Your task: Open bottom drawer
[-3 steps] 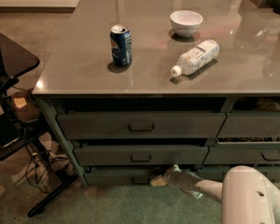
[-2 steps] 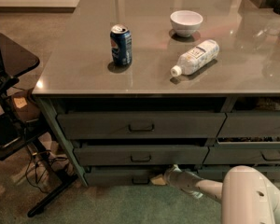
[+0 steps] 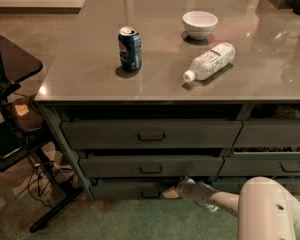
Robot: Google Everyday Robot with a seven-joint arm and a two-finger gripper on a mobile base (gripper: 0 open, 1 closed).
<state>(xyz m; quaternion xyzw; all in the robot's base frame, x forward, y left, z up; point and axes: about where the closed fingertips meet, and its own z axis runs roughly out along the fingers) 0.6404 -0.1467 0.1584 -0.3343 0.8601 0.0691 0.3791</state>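
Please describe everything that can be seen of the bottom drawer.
The wide, shallow, dark grey-green bottom drawer is the lowest of three stacked fronts, just above the floor. It looks matte and painted, with a small dark rectangular pull at its centre. It appears shut or nearly so. The robot's tool is low before its right part, beside the pull; contact is unclear.

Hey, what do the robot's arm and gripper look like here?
The arm is a rounded white shell with a few small dark holes, narrowing to a slim pale grey forearm. The pale grey gripper, with a tan tip, is at the dark grey-green bottom drawer front.
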